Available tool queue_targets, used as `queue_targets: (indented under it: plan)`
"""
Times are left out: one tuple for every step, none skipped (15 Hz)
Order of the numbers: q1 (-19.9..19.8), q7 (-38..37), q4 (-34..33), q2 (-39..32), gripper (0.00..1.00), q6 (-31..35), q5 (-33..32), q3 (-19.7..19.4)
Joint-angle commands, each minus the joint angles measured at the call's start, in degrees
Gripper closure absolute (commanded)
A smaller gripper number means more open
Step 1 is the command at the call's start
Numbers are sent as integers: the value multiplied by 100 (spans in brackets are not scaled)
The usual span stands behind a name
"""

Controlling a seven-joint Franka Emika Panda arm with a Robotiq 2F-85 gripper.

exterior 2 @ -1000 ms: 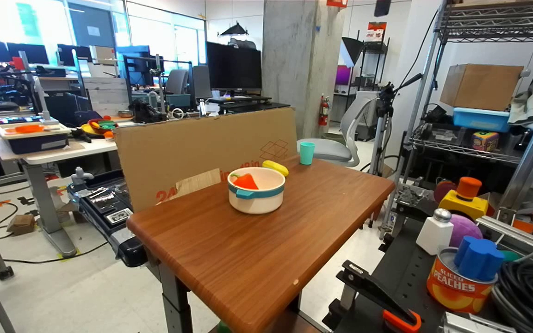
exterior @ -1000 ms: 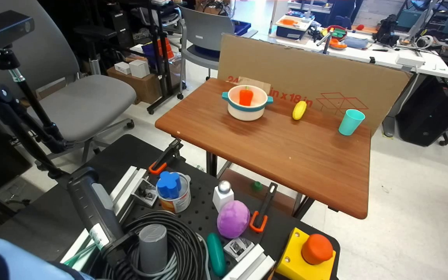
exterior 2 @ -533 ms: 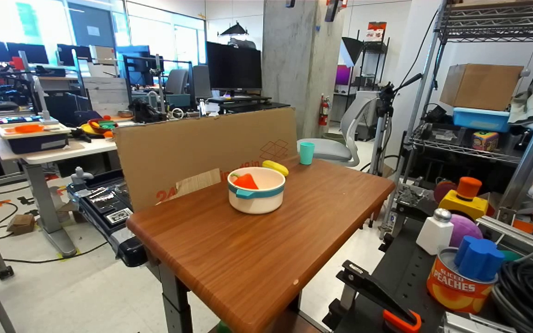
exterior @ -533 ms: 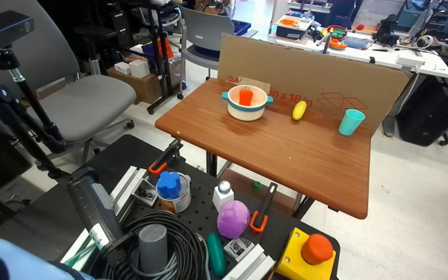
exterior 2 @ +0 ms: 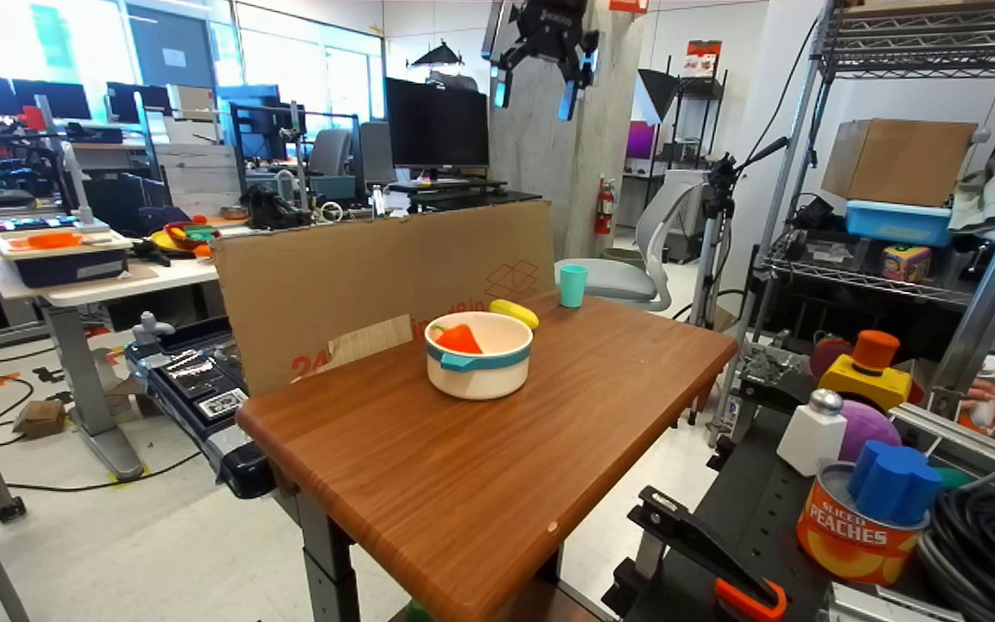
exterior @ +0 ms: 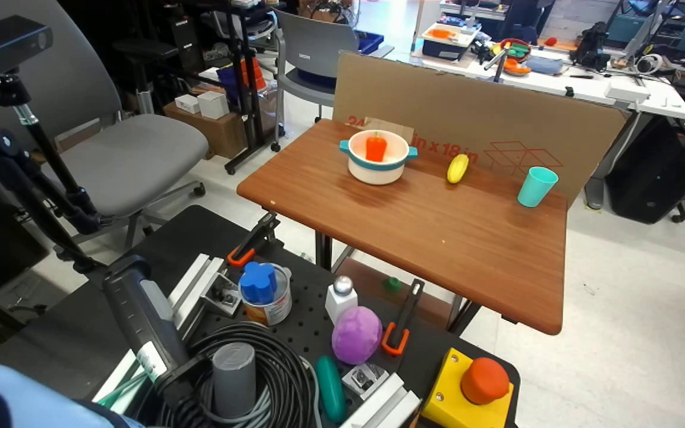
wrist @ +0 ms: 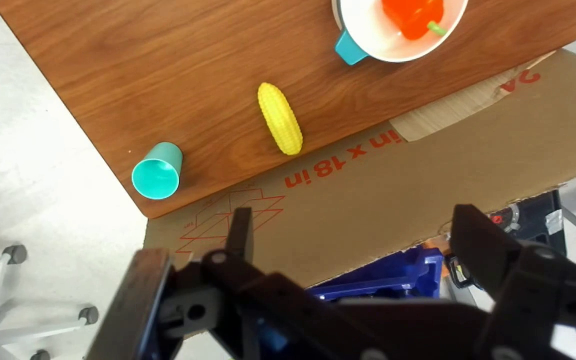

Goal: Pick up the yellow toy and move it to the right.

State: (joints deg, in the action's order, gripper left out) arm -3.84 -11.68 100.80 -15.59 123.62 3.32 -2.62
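Your wrist view shows the toy corn cob [wrist: 280,119] on the bench [wrist: 178,90], near the pot [wrist: 366,31] (bell pepper [wrist: 413,15] inside). In an exterior view, your gripper [exterior 2: 534,98] hangs higher than the pot, jaws spread wide.

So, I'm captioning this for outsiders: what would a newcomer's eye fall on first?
Probably the bright yellow toy, an ear of corn lying on the brown table between the white pot and the teal cup, or the orange pepper inside that pot. Next, the black claw, spread wide and holding nothing, at the top of an exterior view. A yellow box with an orange button also stands out, low in an exterior view.
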Motion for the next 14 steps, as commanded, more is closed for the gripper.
queue_targets:
  plan:
    - [16, 157, -676, -796, 0, 75, -41, -62]
    - [25, 137, -796, -976, 0, 66, -56, -73]
    - [36, 112, -908, -1152, 0, 52, -78, -84]
    - [48, 93, -1007, -1326, 0, 56, -94, -93]
    - [67, 53, -1080, -1492, 0, 98, -128, -112]
    - [86, -11, -1170, -1651, 0, 90, -165, -140]
    - [101, -38, -1277, -1815, 0, 60, -220, -166]
    - [124, -106, -1384, -1976, 0, 69, -294, -209]
    - [137, -152, -1487, -2112, 0, 34, -348, -243]
    - [150, -193, -1586, -2241, 0, 6, -400, -279]
    - [158, -233, -1696, -2386, 0, -58, -410, -306]
    - [180, -273, -1780, -2514, 0, -83, -440, -336]
    - [203, -316, -1852, -2627, 0, -108, -473, -365]
    - [233, -344, -1916, -2734, 0, -135, -504, -383]
